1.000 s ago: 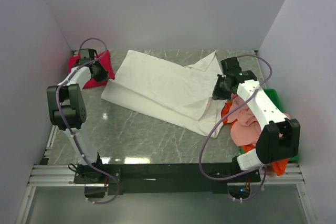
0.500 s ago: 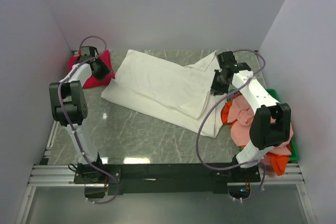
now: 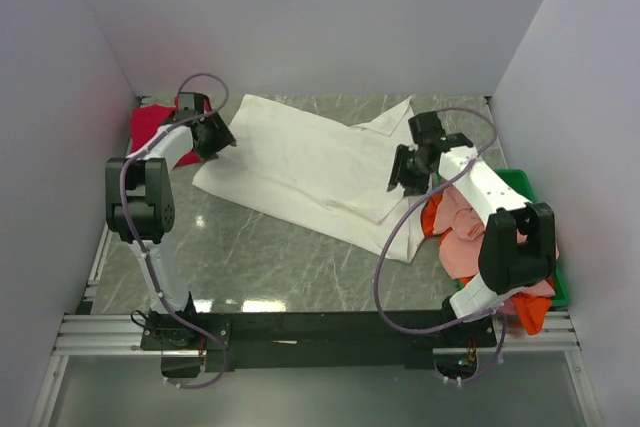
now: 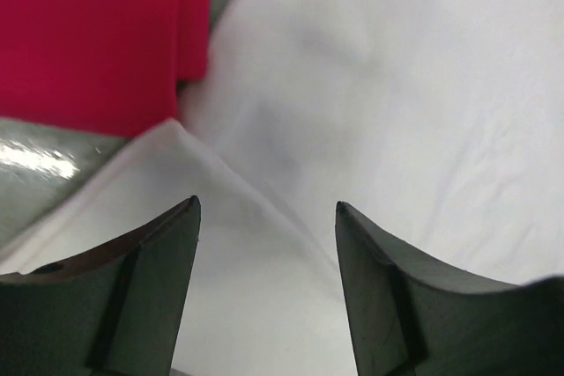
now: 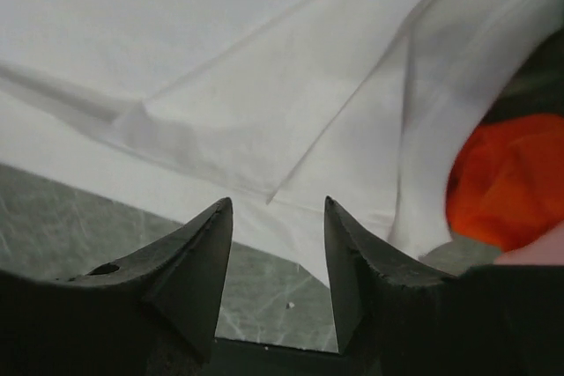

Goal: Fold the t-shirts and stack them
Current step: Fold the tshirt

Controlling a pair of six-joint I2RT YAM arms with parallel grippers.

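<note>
Top external, one white tee, one crimson, left tool spread, right tool spread

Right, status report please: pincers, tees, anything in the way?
Left pincer, right pincer open, empty, over white tee. White tee spread out. Crimson tee far left. Nothing blocking.

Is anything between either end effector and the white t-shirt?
Nothing visible. The left end effector and right end effector both hang open directly over edges of the white t-shirt, with nothing lying on the cloth there.
</note>
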